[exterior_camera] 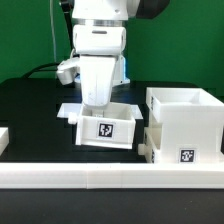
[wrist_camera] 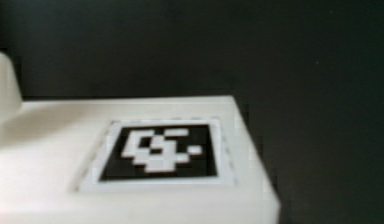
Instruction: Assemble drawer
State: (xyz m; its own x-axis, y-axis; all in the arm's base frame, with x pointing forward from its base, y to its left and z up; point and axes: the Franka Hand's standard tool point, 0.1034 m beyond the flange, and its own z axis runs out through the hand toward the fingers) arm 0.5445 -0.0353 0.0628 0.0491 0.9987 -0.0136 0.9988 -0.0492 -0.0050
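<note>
So the arm's gripper (exterior_camera: 97, 100) is hanging straight down over the back wall of a small white tray (exterior_camera: 108, 125), right at or inside its open top. The fingertips are hidden behind the wrist housing and the tray wall, but the gripper is clamped on the wall.

The tray hangs from the gripper just above the black table (exterior_camera: 30, 110), with a square tag (exterior_camera: 107, 129) on the face toward the camera. Off to the exterior view's right of the gripper, and a bit nearer the camera, is the big cube-like casing (exterior_camera: 185, 125), open on top, with its own tag (exterior_camera: 185, 155) low on the front. Tray and casing look just beside each other, maybe touching at the corner, hard to say.

A long white rail (exterior_camera: 110, 180) runs across the front, nearer the camera than all of it.

The wrist view is blurry: a white surface (wrist_camera: 171, 115) with a black-and-white tag (wrist_camera: 159, 150) up close, dark table behind. No fingers clearly visible there.
</note>
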